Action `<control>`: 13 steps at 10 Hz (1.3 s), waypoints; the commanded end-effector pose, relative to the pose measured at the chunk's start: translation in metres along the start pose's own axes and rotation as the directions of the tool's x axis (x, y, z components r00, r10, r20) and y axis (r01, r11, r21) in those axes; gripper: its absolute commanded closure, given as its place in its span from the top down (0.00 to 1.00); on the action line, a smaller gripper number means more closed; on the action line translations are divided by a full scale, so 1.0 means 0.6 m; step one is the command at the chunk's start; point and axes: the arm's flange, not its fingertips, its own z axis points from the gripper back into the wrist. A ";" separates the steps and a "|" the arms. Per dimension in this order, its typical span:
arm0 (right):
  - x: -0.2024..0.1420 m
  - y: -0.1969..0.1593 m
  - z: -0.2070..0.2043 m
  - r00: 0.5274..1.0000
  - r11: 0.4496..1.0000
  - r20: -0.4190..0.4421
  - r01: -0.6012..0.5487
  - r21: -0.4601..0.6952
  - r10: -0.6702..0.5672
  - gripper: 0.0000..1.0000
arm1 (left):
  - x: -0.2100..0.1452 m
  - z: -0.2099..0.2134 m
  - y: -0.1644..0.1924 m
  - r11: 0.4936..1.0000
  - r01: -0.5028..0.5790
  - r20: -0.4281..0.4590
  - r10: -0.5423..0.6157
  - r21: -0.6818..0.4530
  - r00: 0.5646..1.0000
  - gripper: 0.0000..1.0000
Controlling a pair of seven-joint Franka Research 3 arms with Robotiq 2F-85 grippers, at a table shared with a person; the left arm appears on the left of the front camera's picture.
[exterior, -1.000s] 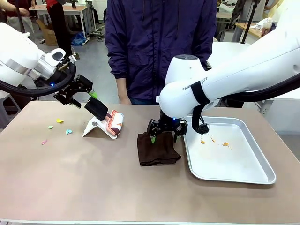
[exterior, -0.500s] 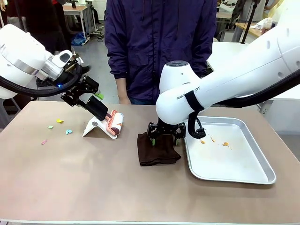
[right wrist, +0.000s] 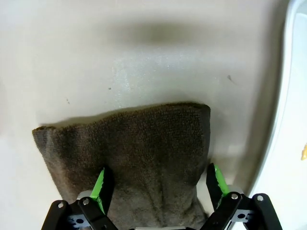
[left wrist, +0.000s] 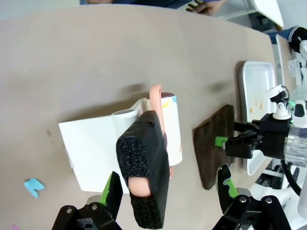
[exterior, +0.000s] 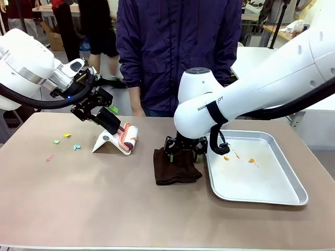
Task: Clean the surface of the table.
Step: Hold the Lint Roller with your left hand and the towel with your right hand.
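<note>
Surface (exterior: 104,198) spreads under both arms, scraps (exterior: 66,135) at its left; your left claw (left wrist: 168,191) gapes empty around the roller's (exterior: 128,137) handle (left wrist: 144,182), right claw (right wrist: 158,187) wide and empty over the cloth (exterior: 175,167); close off-centre and the roller may topple off its stand (exterior: 107,141).

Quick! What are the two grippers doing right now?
Left gripper: open, jaws either side of the roller handle.
Right gripper: open over the cloth, holding nothing.
</note>
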 end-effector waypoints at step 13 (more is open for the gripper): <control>0.008 0.007 0.005 0.999 0.999 0.028 0.036 0.004 -0.037 0.00 | 0.007 0.007 0.004 1.000 -0.012 -0.024 0.012 0.004 1.000 0.00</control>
